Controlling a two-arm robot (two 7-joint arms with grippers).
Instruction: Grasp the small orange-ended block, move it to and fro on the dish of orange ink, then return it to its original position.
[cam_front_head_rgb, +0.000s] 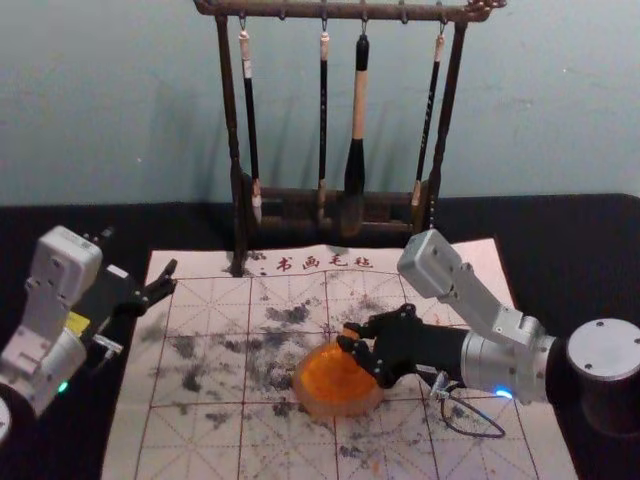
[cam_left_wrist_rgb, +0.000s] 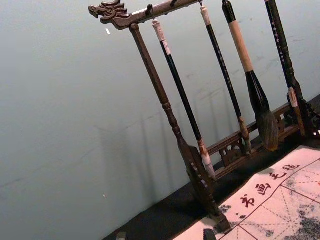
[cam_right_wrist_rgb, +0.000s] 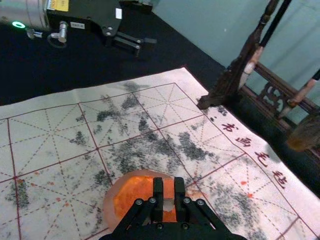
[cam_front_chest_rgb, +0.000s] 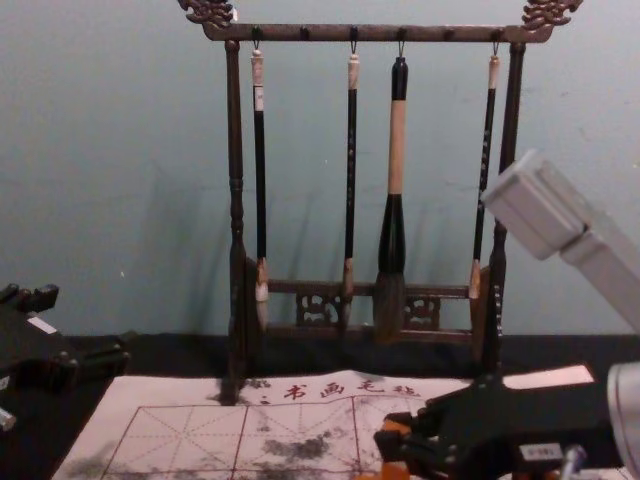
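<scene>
Block (cam_right_wrist_rgb: 168, 188): seeming light, stiff, ink-slick; asking for a mid-side grip. Right gripper (cam_front_head_rgb: 348, 335): pinching it, fingers parted its width, holding it at the dish (cam_front_head_rgb: 340, 408), contact unclear. Left gripper (cam_front_head_rgb: 171, 278): idling, fingers apart, beside the mat (cam_front_head_rgb: 190, 452).

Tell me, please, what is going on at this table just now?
The robot's right gripper is holding a small block, orange at one end, over a round dish of orange ink on the smudged mat. I can't tell whether the block touches the ink. The left gripper is open at the mat's left side, holding nothing. Brushes hang from a rack behind.
</scene>
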